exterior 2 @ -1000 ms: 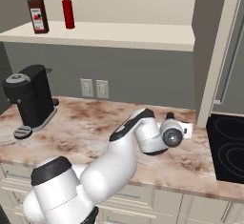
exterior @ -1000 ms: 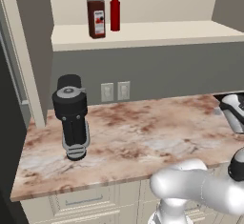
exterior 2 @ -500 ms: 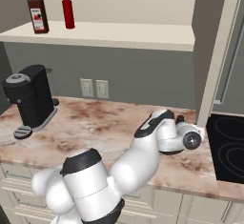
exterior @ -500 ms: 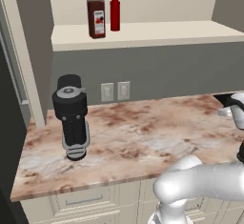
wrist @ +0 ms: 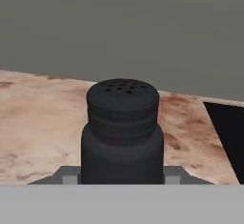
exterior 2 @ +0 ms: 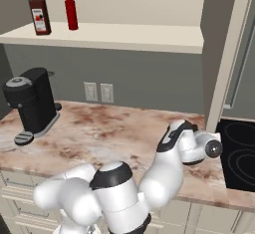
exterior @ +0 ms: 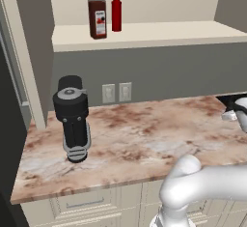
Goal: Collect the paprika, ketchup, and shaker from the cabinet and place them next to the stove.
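The shaker (wrist: 122,132) is seen clamped upright between the closed-in fingers of the gripper (wrist: 122,178), its perforated head filling the middle of the hand view. It is carried low over the marbled counter (exterior 2: 109,133), with the black stove (exterior 2: 239,151) just off to the gripper's right (a dark corner is caught at the right edge of the hand view). Whether the shaker base is touching the counter cannot be told; it is hidden below the frame.

So one item of three is judged out of the cabinet (exterior: 144,35) and nearly delivered, but not yet released. In the right base view the wrist is reached out to the counter's far right end, close beside the cooktop edge, so the set-down spot looks about right.

Still left: the paprika (exterior: 97,16) and the ketchup (exterior: 116,13) are standing side by side on the cabinet shelf, high above and well to the left of the gripper, untouched. A coffee machine (exterior: 72,117) is parked on the counter below them, also far left of the gripper and clear of the drop zone.

Progress is put at roughly a third: placing and letting go of the shaker is next, then two more fetches from the shelf.
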